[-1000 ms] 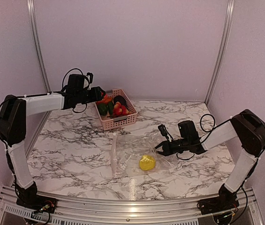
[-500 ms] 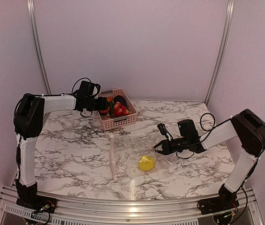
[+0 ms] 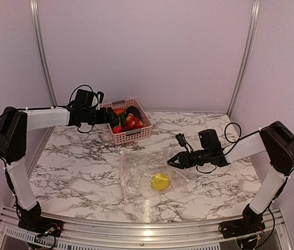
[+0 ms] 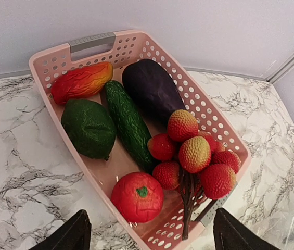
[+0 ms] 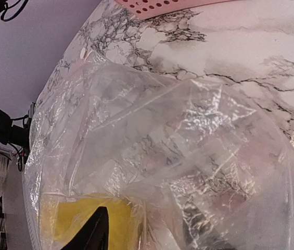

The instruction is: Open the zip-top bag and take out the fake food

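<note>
We judge the task almost finished: most fake food (image 4: 152, 88) lies in the pink basket (image 3: 131, 136), upper centre, under the wide, empty left hand (image 4: 149, 221), and only 1 yellow fruit (image 3: 160, 181) is left in the zip-top bag (image 3: 136, 174), lower centre, where we cannot tell the right hand (image 3: 170, 161)'s grip.

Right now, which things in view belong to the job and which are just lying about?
Job: zip-top bag; yellow fruit inside it; eggplant, green fruit, red ball cluster, round red fruit, all already in the pink basket; the pink basket itself.
Lying about: marble table.
</note>
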